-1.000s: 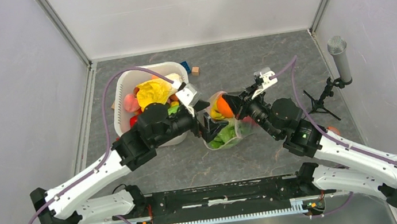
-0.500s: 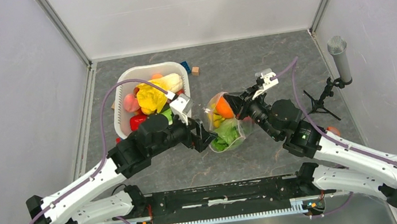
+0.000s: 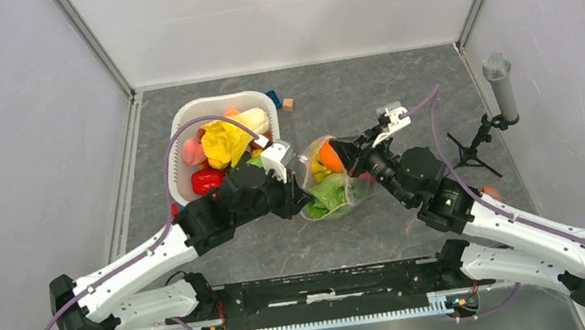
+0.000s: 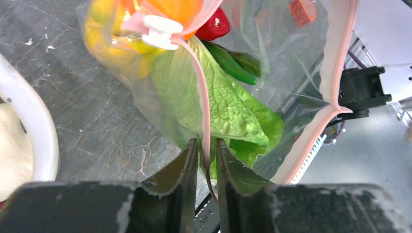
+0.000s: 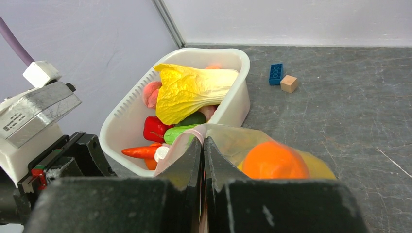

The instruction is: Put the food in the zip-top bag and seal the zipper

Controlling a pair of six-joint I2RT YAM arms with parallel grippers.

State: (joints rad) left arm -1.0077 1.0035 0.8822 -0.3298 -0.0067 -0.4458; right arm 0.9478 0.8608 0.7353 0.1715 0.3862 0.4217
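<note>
On veined grey table point(image 3: 364, 87) | crinkly clear zip-top bag point(image 4: 284, 58) | thin pink zipper point(image 4: 203, 111)

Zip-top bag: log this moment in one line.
bag: filled, unsealed | left end effector: shut on zipper | right end effector: shut on zipper | tub: food left

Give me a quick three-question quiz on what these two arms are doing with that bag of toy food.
1. True or false: the bag lies flat and empty.
2. What does the left gripper pinch? A) the bag's pink zipper strip B) a spoon C) a sponge
3. Fill in: the yellow cabbage rests in the white ____.
Key: 1 false, it is bulging full; 2 A; 3 tub.
</note>
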